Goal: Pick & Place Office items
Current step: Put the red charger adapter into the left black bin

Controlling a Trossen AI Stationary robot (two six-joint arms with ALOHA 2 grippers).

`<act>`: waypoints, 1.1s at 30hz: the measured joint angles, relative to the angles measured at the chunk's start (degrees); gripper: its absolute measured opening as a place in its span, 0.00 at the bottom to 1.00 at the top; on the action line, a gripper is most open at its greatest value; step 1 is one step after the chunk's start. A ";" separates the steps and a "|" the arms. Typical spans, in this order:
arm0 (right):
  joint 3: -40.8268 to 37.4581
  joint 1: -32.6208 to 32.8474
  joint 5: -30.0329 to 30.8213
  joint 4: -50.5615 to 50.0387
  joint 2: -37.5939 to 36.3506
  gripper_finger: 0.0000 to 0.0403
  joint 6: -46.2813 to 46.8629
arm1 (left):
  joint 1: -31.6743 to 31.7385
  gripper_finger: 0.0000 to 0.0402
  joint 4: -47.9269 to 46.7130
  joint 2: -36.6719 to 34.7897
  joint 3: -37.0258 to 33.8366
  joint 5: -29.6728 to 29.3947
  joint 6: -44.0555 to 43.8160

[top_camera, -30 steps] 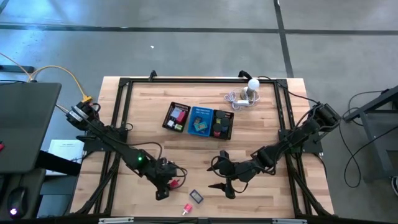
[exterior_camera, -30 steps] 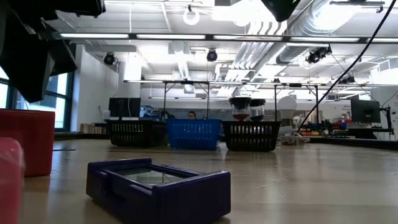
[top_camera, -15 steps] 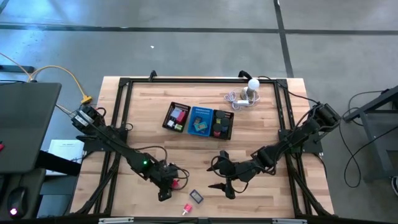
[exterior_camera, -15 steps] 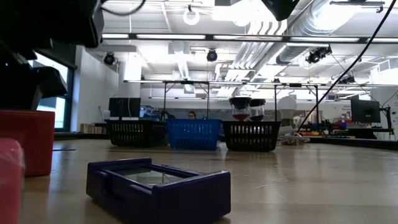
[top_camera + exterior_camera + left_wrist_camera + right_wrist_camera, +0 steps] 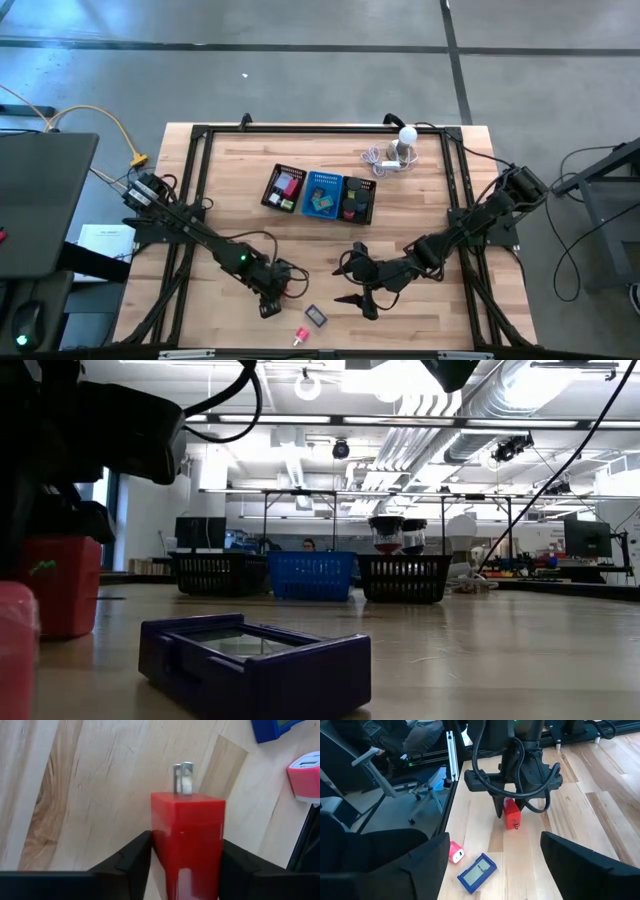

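The red block (image 5: 189,837), a plug with two metal prongs (image 5: 183,777), lies on the table near its near edge (image 5: 290,291) (image 5: 511,816) (image 5: 60,585). My left gripper (image 5: 272,300) (image 5: 185,855) stands over it, pointing down, and is shut on it. A pink block (image 5: 301,336) (image 5: 455,852) and a flat blue piece (image 5: 316,316) (image 5: 255,660) (image 5: 477,870) lie flat just right of it. My right gripper (image 5: 358,305) waits open, right of these pieces and touching nothing. My left gripper pinches the red block by its two long sides (image 5: 160,845) between the two fingers (image 5: 135,857), coming from above and pointing down. The prong end sticks out beyond the fingertips. The block rests on the table.
The black mesh tray with blue middle section (image 5: 320,194) sits mid-table and holds several small pieces. The white ball-topped gadget with cable (image 5: 402,145) stands near the far edge. A black frame (image 5: 195,180) runs round the table. Bare wood lies between tray and grippers.
My left gripper has come down over the red block. In the low view its dark body has dropped into the picture beside the block.
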 joint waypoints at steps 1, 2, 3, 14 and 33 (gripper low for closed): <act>0.00 0.00 0.00 0.00 0.00 0.75 -0.02 | 0.00 0.40 0.02 0.00 0.00 0.00 0.00; 0.00 0.00 -0.01 0.00 0.00 0.75 -0.02 | 0.00 0.38 0.00 0.00 0.00 0.00 0.02; 0.00 0.00 -0.01 0.00 0.00 0.75 -0.02 | 0.00 0.35 0.00 0.00 0.00 0.00 0.01; 0.00 0.00 0.02 -0.02 0.00 0.75 0.00 | -0.53 0.27 0.04 -0.09 0.00 -0.30 1.16; 0.00 -0.01 0.02 -0.04 -0.04 0.75 -1.60 | -0.20 0.27 -3.35 -8.25 0.00 -3.22 4.08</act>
